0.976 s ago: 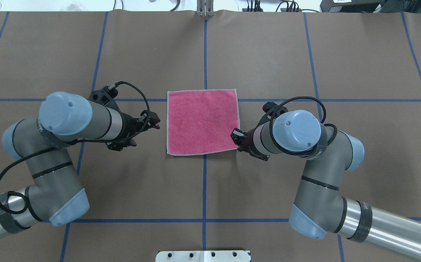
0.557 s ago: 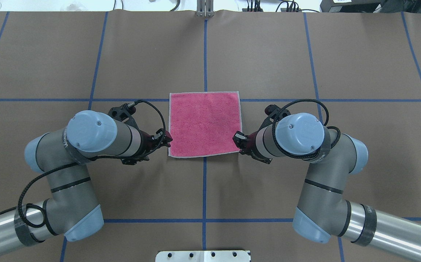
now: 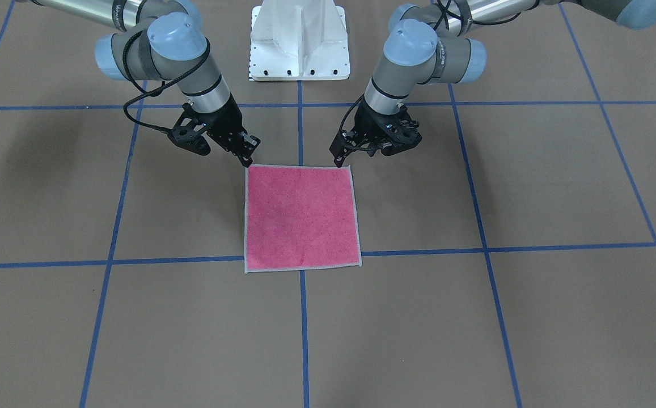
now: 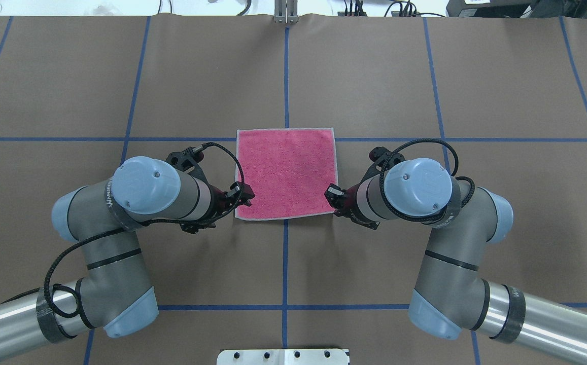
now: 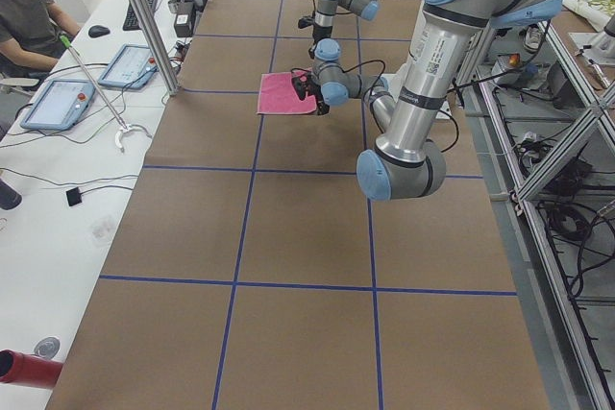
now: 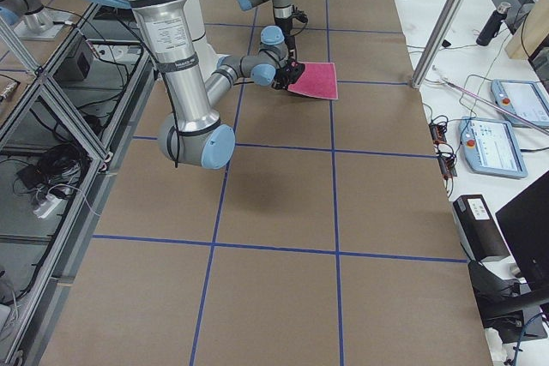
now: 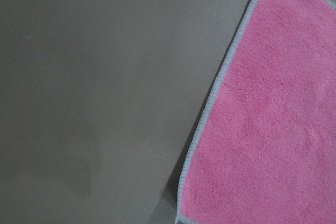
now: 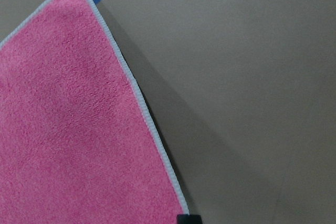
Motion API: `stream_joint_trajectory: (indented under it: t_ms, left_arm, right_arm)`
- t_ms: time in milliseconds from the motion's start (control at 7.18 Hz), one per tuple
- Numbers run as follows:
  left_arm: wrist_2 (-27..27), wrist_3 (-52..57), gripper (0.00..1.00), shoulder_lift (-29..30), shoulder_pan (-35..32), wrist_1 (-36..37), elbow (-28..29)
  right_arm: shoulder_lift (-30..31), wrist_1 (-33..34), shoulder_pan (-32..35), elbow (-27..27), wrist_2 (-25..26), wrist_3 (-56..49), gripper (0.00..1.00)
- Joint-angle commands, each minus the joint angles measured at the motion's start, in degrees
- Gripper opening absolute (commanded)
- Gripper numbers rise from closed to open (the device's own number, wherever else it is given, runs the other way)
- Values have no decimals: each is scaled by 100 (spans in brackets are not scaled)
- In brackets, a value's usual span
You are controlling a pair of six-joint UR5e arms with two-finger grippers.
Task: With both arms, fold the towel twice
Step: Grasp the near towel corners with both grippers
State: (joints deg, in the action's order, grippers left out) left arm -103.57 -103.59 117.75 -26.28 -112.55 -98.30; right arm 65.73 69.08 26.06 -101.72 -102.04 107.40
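Inspected counter [image 4: 425,76]: brown covering, blue tape grid, nothing loose near the work. Recorded left arm [image 4: 105,238] and right arm [image 4: 445,248] bent inward, wrists angled down toward the cloth.

Found towel [image 4: 285,172] at counter centre in the overhead view. Noted it mostly flat, unfolded, pink face up, square to the grid and straddling the centre tape line. Judged neither fold begun.

Located left gripper [image 4: 245,198] at the towel's 7 o'clock corner and right gripper [image 4: 330,195] at its 5 o'clock corner, tips at or touching the light edging [image 4: 283,218]. Found the fingers shut on the right side. Could not tell the spacing of the fingers on the left: found the dark tips merged in both fixed views, and only hem and counter in the left wrist view. Saw the 5 o'clock corner lifted slightly.

Flagged the following risks:
- A close above the hem rather than around it, giving a pinch on air or on pile alone and a slip on the lift.
- A descent too low onto thin cloth, scraping the covering, pushing the towel toward 12 o'clock and bunching it.
- Unequal timing or height between the two sides, leaving a skewed fold with hems not meeting at the 12 o'clock edge.
- A grip on one side only, letting the towel pivot about the held corner.

Recommended confirming both grips before any further lift.
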Motion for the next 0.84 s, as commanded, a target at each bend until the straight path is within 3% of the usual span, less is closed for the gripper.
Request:
stream_joint_trajectory:
  t_ms: [0,139,697]
  left_arm:
    - [3,-82,63,20,17,5,48]
    - [3,-82,52,20,17,5,74]
    - [3,-82,50,47,70,-4,136]
  right_arm:
    - [1,0,4,-5,-1,0,0]
    - [1,0,4,-6,-1,0,0]
    - [1,9,-4,3,-9,0,0]
